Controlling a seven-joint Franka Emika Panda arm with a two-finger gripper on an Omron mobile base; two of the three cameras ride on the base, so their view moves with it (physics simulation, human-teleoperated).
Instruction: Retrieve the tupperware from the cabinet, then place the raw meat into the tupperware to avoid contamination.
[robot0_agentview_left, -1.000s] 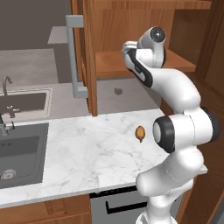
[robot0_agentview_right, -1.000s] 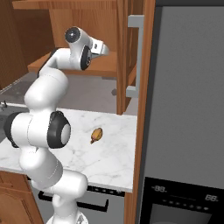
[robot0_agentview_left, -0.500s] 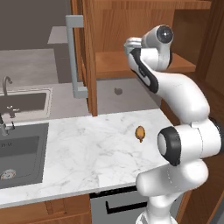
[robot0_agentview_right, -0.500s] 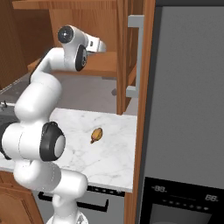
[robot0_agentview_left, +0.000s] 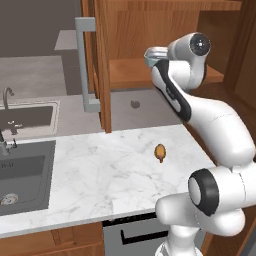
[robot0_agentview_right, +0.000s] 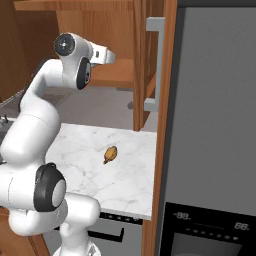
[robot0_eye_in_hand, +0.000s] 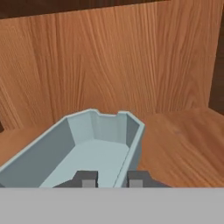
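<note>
In the hand view my gripper (robot0_eye_in_hand: 113, 178) is shut on the right wall of the tupperware (robot0_eye_in_hand: 87, 148), a pale blue-grey shallow tub seen from its near end. It is over the wooden shelf (robot0_eye_in_hand: 183, 140) inside the cabinet (robot0_agentview_left: 130, 30). In the left base view my gripper (robot0_agentview_left: 154, 55) reaches in at shelf height, past the open door (robot0_agentview_left: 100, 75). The right base view shows the gripper (robot0_agentview_right: 106, 55) at the same shelf. The raw meat (robot0_agentview_left: 160, 152), a small orange-brown lump, lies on the marble counter (robot0_agentview_left: 100, 170) well below the hand. It shows again in the right base view (robot0_agentview_right: 110, 154).
The open cabinet door carries a long grey bar handle (robot0_agentview_left: 86, 65) left of the hand. A steel sink (robot0_agentview_left: 20, 170) with a tap (robot0_agentview_left: 6, 97) lies at the counter's left. A tall dark oven unit (robot0_agentview_right: 215, 125) stands at the right.
The arm has stretched upward, its elbow dropping lower in the picture, and the hand has stayed at about the same height at the shelf. The meat has not moved.
</note>
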